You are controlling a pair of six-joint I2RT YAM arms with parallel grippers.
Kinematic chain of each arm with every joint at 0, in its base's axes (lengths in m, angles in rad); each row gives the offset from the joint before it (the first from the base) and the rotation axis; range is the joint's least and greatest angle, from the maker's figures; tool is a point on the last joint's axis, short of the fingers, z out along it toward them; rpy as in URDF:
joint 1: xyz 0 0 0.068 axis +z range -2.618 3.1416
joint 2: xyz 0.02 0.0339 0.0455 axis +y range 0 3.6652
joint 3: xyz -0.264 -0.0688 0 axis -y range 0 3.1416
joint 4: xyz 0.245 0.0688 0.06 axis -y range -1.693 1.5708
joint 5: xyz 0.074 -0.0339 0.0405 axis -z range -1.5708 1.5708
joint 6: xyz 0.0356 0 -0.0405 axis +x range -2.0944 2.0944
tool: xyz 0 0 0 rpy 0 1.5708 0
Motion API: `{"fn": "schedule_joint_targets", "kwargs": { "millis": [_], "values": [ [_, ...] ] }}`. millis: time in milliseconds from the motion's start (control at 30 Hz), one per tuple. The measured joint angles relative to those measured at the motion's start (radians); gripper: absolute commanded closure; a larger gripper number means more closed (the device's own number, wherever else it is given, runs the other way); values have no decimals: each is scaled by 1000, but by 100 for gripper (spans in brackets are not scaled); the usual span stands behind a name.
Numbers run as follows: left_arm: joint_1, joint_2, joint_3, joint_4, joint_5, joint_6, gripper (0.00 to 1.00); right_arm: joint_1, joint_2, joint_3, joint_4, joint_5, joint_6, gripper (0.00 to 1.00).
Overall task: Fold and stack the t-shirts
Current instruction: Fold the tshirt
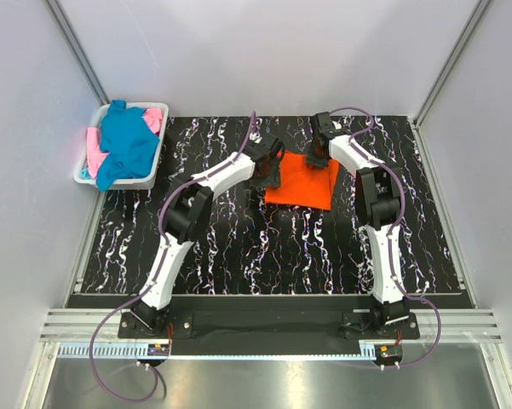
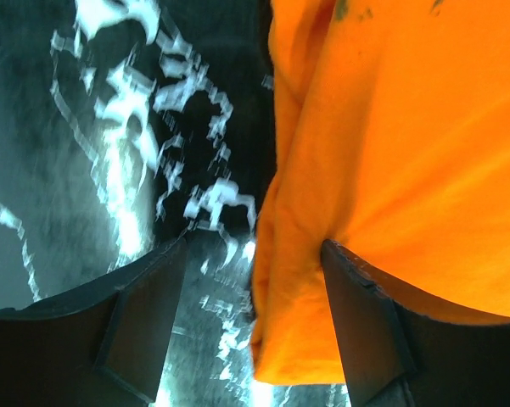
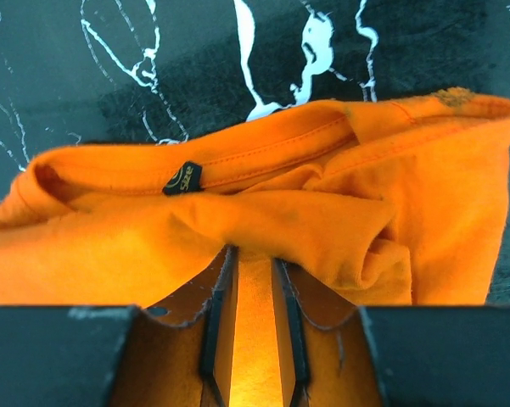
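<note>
The bright orange folded cloth t-shirt (image 1: 300, 183) lies flat as a rough rectangle on the black white-veined table (image 1: 238, 256), its collar end rumpled. The right gripper (image 3: 255, 259) is partly open at that collar end. The left gripper (image 2: 255, 250) is spread astride the shirt's side edge.

Pink t-shirt (image 1: 94, 143) mostly buried under teal-blue t-shirt (image 1: 126, 141), shape unreadable. Right gripper (image 3: 253, 259) tips visible at a fold of the orange t-shirt (image 3: 322, 220). Collar tag (image 3: 183, 177) print too small to read. Left wrist view: table (image 2: 110, 170) marbling blurred, orange t-shirt runs off top and right edges.
</note>
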Motion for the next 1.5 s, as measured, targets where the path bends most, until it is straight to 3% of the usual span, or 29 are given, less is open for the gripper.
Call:
{"fn": "schedule_joint_targets", "kwargs": {
  "millis": [633, 1233, 1500],
  "values": [
    [-23, -126, -217, 38, -58, -48, 32, -14, 0, 37, -29, -19, -14, 71],
    [-23, -148, -228, -22, -58, -49, 28, -87, 55, 115, -45, 2, -68, 71],
    [-23, -211, -230, -101, -55, -3, 25, -87, -78, 23, -68, 36, -106, 70]
  ]
}}
